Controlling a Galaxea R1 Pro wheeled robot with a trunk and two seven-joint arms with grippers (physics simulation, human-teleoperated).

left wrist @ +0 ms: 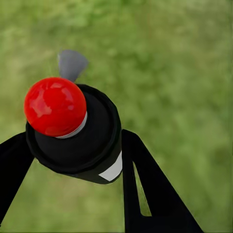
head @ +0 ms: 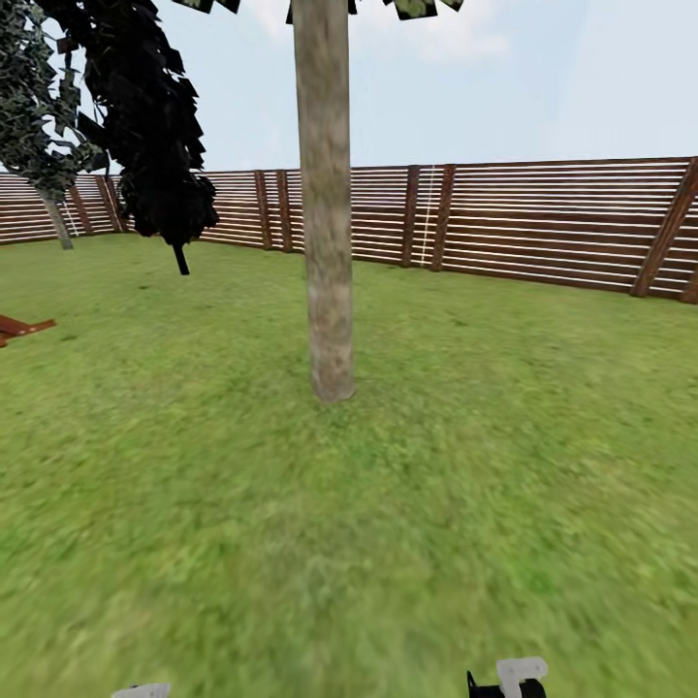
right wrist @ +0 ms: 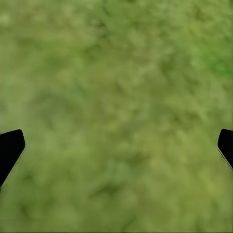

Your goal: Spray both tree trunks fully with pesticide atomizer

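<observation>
We grip the pesticide atomizer point(left wrist: 73, 131) in our left hand point(left wrist: 68, 160); our right hand point(right wrist: 116, 145) hangs wide and empty over the lawn point(head: 436, 504). Pickup looks done. Next we must close on the tree trunk point(head: 325, 242) ahead, likely beyond spray reach.

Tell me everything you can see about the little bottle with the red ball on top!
The pesticide atomizer is a small dark, round bottle with a shiny red ball tip, a pale ring under it and a white patch on its side. It looks like smooth plastic. The left claw holds it, one black finger pressed against each side. It points toward the camera, with a grey nozzle sticking out behind the ball. Blurry green lawn lies beneath it.
</observation>
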